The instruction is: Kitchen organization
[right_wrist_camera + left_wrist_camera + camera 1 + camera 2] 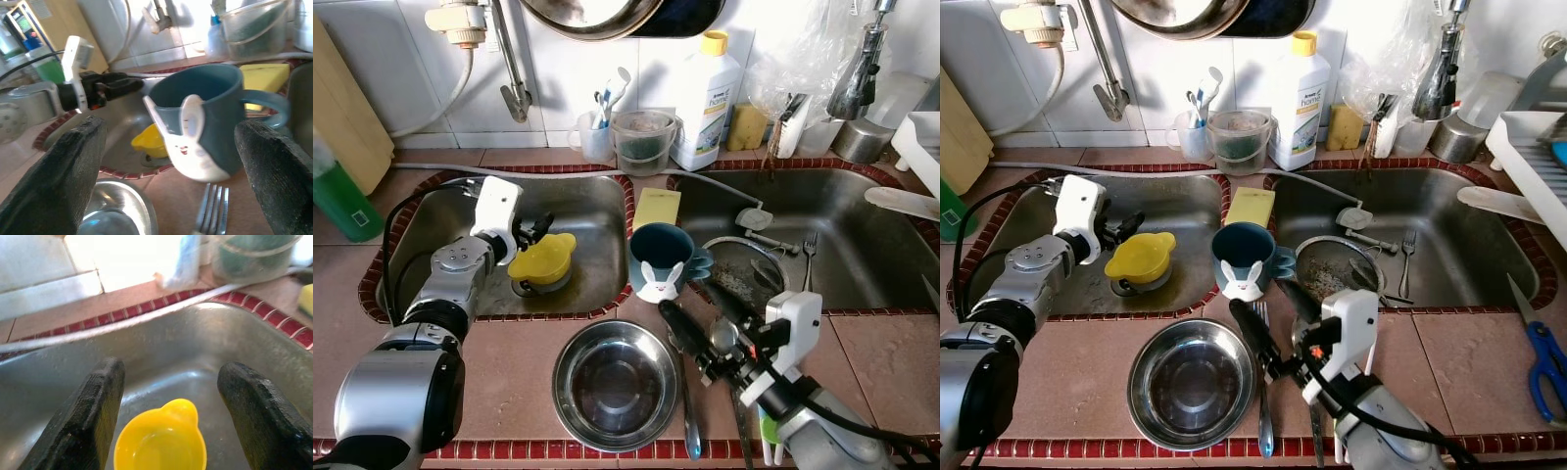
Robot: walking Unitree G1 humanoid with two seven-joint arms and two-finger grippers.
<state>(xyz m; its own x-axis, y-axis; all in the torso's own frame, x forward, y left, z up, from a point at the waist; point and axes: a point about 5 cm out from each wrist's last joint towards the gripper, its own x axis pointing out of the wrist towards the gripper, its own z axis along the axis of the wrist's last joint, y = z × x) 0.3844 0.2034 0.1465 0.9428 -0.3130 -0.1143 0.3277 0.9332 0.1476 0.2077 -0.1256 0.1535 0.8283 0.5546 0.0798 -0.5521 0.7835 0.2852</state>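
Note:
A yellow cup (pixel 543 259) sits over the drain in the left sink basin (pixel 597 211). My left gripper (pixel 534 231) hovers just behind and above the cup, open, with nothing between its fingers (pixel 98 406). On the tiled ledge between the basins stands a blue mug (pixel 664 257) with a white bunny figure on its front. Low over the counter, my right gripper (pixel 698 338) points at the mug and is open and a little short of it. The mug lies between its fingers (pixel 73 166) in the right wrist view.
A steel bowl (pixel 615 384) and a fork (pixel 1261 328) lie on the front counter. A yellow sponge (pixel 657 208) rests behind the mug. The right basin holds a strainer (pixel 744 269) and a fork (pixel 810 250). A detergent bottle (pixel 708 98), blue scissors (pixel 1542 367) and a dish rack (pixel 1528 147) stand around.

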